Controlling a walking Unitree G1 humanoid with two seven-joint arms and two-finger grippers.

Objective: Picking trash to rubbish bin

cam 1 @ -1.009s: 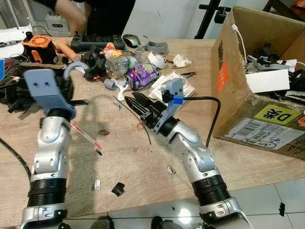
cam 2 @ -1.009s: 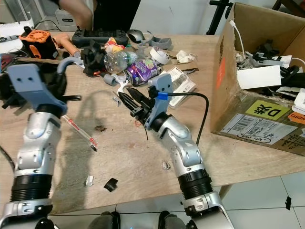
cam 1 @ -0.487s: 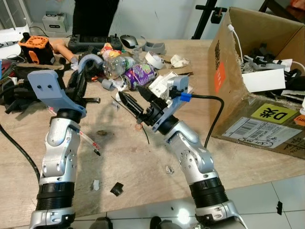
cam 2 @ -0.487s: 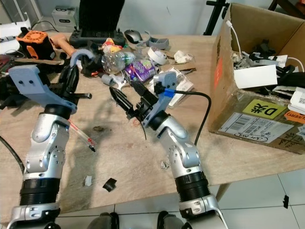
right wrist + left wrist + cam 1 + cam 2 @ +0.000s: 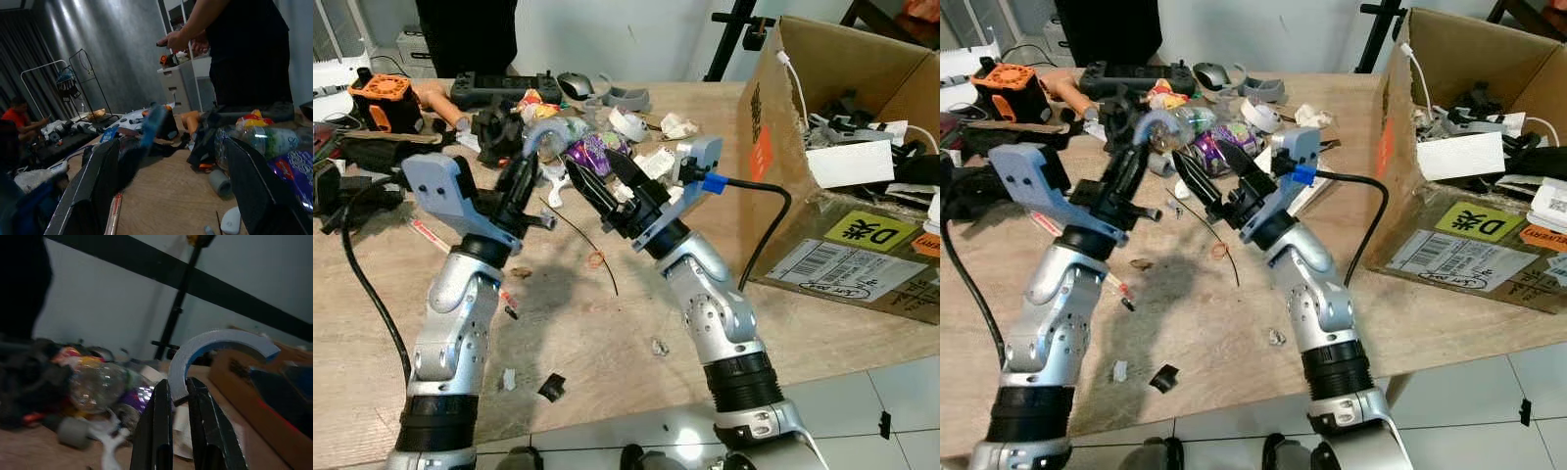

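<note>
My left gripper (image 5: 522,174) is shut on a curved grey-blue plastic arc (image 5: 215,340), held above the wooden table (image 5: 558,313) just in front of the trash pile. The pile holds a clear bottle (image 5: 95,387), a purple can (image 5: 298,171) and white scraps (image 5: 656,162). My right gripper (image 5: 590,162) hovers beside the left one, open, its fingers (image 5: 98,181) spread wide with nothing between them and pointing at the pile. A large open cardboard box (image 5: 773,127), filled with cables and parts, stands on the table at the right.
A person in black (image 5: 465,34) stands behind the far edge. A red pen (image 5: 504,297), a rubber band (image 5: 596,259), a thin black tie and small scraps (image 5: 554,387) lie on the near table. An orange device (image 5: 382,98) and a controller (image 5: 504,88) sit at the back left.
My left arm has swung right and forward, carrying the arc towards the pile. My right gripper has risen a little higher and spread its fingers wider. The person's hand has drawn back.
</note>
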